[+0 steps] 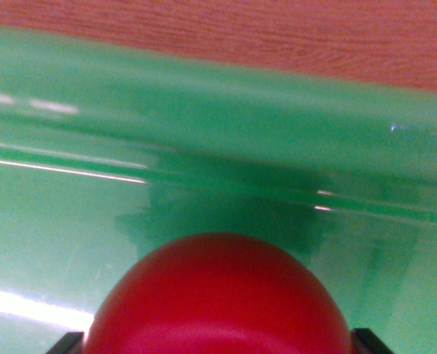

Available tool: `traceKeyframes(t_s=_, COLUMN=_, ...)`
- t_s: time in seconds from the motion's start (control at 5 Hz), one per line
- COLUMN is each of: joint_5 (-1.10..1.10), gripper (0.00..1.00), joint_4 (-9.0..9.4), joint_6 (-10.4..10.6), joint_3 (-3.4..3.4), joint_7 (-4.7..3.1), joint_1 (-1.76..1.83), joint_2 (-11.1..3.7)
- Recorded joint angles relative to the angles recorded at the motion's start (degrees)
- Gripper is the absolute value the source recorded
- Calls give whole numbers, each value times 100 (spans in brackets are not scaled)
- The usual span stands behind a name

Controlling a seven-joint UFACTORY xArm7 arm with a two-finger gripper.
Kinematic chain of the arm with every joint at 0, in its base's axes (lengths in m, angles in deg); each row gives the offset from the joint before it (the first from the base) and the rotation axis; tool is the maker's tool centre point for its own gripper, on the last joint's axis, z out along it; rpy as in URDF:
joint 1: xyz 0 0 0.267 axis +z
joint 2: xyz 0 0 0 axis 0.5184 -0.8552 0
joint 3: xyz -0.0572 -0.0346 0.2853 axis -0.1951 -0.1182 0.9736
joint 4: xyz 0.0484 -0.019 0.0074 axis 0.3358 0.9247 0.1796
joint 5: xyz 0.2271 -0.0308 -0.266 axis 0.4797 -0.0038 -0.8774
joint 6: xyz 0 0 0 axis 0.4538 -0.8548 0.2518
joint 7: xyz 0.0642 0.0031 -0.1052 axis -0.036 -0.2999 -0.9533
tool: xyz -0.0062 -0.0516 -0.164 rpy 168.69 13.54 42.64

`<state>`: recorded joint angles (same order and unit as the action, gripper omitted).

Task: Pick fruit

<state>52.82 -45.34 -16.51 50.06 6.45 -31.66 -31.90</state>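
Fruit (218, 299), red, round and glossy, fills the bottom centre of the wrist view, close under the camera; two dark finger tips of the end effector (217, 343) show at its lower left and lower right, flanking it at the frame's edge; the jaws stand about as wide as the fruit, and by the look of it they are closed on it, though the contact itself lies out of view. Beneath and around it spreads the smooth floor of a green tray (49, 243), streaked with bright reflections and darkened by a shadow just beyond the fruit; whether the fruit rests on that floor or hangs clear of it cannot be told. Farther off rises the tray's raised rim, blurred, running across the whole view and slanting down toward the wrist view's right. Beyond the rim lies the reddish wood-grain desk (226, 29). Judged from this, the reach and the grasp appear done; the lift out of the tray, over the rim, looks to be what is left.
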Motion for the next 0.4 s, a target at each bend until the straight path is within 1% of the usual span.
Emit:
traceKeyframes(t_s=0.2, joint_5=0, gripper=100, joint_4=0, joint_6=0, joint_3=0, joint_7=0, joint_1=0, joint_2=0)
traceKeyframes(t_s=0.4, joint_5=-1, gripper=100, joint_4=-126, joint_6=-206, joint_3=0, joint_7=-2, joint_1=1, joint_2=79)
